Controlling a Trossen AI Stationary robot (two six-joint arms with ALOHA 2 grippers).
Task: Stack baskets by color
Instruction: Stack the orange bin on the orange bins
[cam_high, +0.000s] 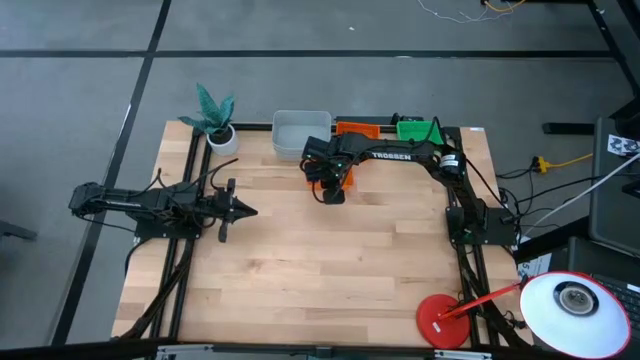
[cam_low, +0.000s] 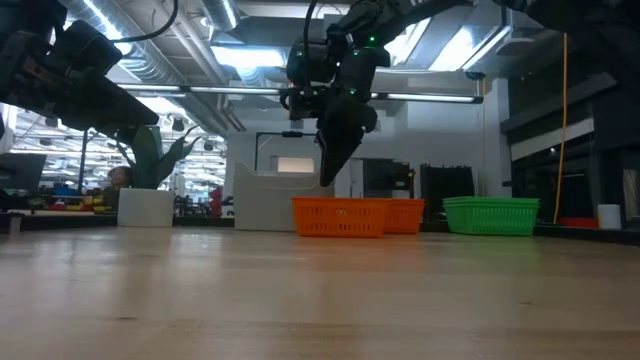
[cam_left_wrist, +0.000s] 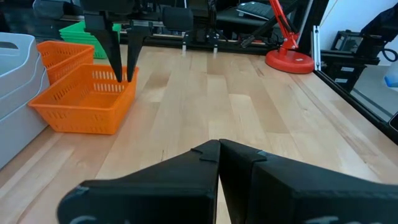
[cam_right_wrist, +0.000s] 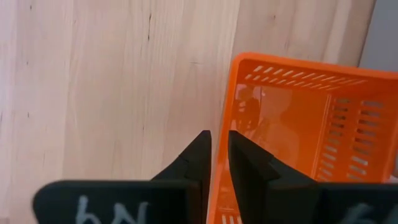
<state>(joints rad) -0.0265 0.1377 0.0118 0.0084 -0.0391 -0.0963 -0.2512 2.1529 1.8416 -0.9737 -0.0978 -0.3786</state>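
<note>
An orange basket (cam_left_wrist: 87, 99) stands on its bottom on the table, toward the far edge near the middle. My right gripper (cam_left_wrist: 125, 78) comes down on the wall that faces the table's near edge and is still part open. Behind this basket stand a second orange basket (cam_high: 355, 128), a green basket (cam_high: 418, 128) and a pale grey basket (cam_high: 300, 133), in a row along the far edge. My left gripper (cam_high: 245, 210) waits shut over the table's left side, holding nothing. My right gripper has its two fingers still above the orange basket's rim (cam_right_wrist: 229, 99) on its near-side wall. The fingers come steeply from above, slanting a little. The basket stays level with its bottom on the table.
A white pot with a teal plant (cam_high: 215, 115) stands at the far left corner. A red lamp base (cam_high: 445, 322) sits at the near right corner. Bare wood (cam_high: 320, 270) stretches across the middle and near part of the table.
</note>
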